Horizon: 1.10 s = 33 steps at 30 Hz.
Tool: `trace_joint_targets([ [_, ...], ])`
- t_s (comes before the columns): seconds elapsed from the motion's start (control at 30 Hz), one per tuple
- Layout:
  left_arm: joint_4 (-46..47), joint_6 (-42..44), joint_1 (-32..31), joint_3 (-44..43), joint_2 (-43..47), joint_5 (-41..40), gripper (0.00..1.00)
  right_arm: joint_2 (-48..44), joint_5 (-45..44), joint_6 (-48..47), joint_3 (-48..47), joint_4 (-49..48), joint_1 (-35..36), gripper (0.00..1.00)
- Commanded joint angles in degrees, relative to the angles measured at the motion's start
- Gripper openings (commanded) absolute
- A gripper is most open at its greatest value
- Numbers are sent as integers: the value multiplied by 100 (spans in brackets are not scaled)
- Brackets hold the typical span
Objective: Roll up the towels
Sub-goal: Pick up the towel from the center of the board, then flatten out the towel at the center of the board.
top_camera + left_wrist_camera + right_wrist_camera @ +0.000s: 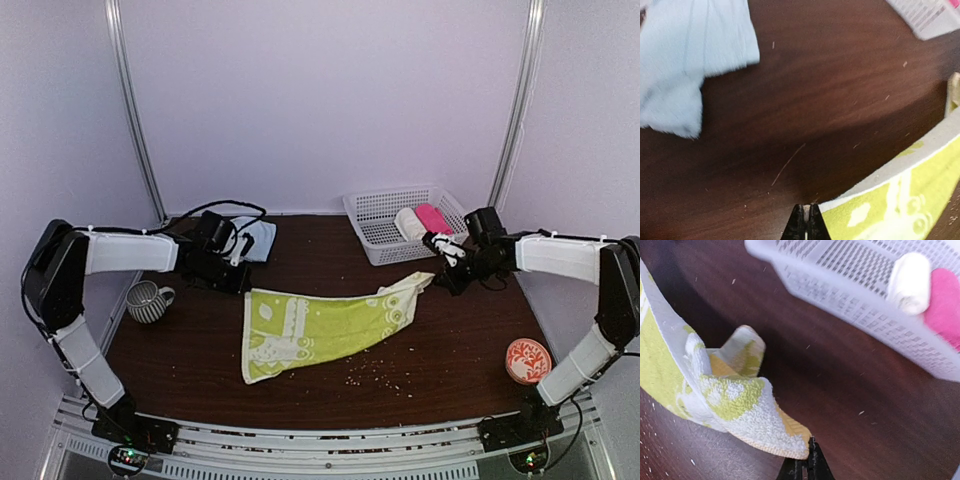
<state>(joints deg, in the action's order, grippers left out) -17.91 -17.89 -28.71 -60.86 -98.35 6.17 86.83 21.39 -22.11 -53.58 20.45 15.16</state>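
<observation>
The yellow-green and white patterned towel (320, 328) lies spread across the middle of the table, its far edge lifted off the wood. My left gripper (243, 283) is shut on the towel's far left corner; in the left wrist view (806, 209) a sliver of cloth shows between the tips, with the towel (890, 200) running off right. My right gripper (438, 274) is shut on the far right corner, which is curled and held up in the right wrist view (809, 446), the towel (730, 395) hanging to the left. The pale blue towel (259, 238) lies crumpled at the back left, behind my left gripper, and shows in the left wrist view (690, 50).
A white mesh basket (375, 215) at the back right holds a cream roll (409, 224) and a pink roll (434, 218); the right wrist view shows the basket (855, 295) close ahead. A striped mug (148, 300) stands at the left edge. An orange round disc (527, 361) lies front right. Crumbs dot the wood.
</observation>
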Motion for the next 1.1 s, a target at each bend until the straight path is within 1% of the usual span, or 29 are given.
trace_joint_targets([
  [0.0, 156, 63, 45, -527, 1045, -200, 0, -480, -29, -83, -1131, 757, -350, 0],
  [0.1, 301, 144, 51, -619, 1581, -118, 0, -713, -84, -139, -1789, 1096, -491, 0],
  [0.2, 736, 222, 52, -472, 2188, 235, 0, -893, -91, -223, -2325, 1442, -496, 0],
  [0.27, 942, 255, 54, -384, 2525, 432, 0, -1027, -46, -323, -2565, 1653, -496, 0],
  [0.37, 912, 289, 57, -374, 2867, 507, 0, -1326, -88, -691, -2671, 1973, -496, 0],
  [0.53, 816, 164, 40, -24, 3509, 824, 0, -2191, -190, -1230, -2184, 2333, -499, 0],
  [0.7, 803, 33, -98, 596, 4418, 1110, 0, -3255, 388, -1623, -1545, 2855, -488, 0],
  [0.83, 807, -162, -441, 1067, 5091, 1168, 0, -3677, 976, -2071, -1367, 3857, -562, 0],
  [0.93, 762, -311, -611, 1275, 5422, 1065, 0, -3908, 1054, -2078, -1068, 4078, -575, 0],
  [1.07, 540, -327, -625, 1497, 5452, 619, 0, -4075, 909, -1913, -676, 3828, -575, 0],
])
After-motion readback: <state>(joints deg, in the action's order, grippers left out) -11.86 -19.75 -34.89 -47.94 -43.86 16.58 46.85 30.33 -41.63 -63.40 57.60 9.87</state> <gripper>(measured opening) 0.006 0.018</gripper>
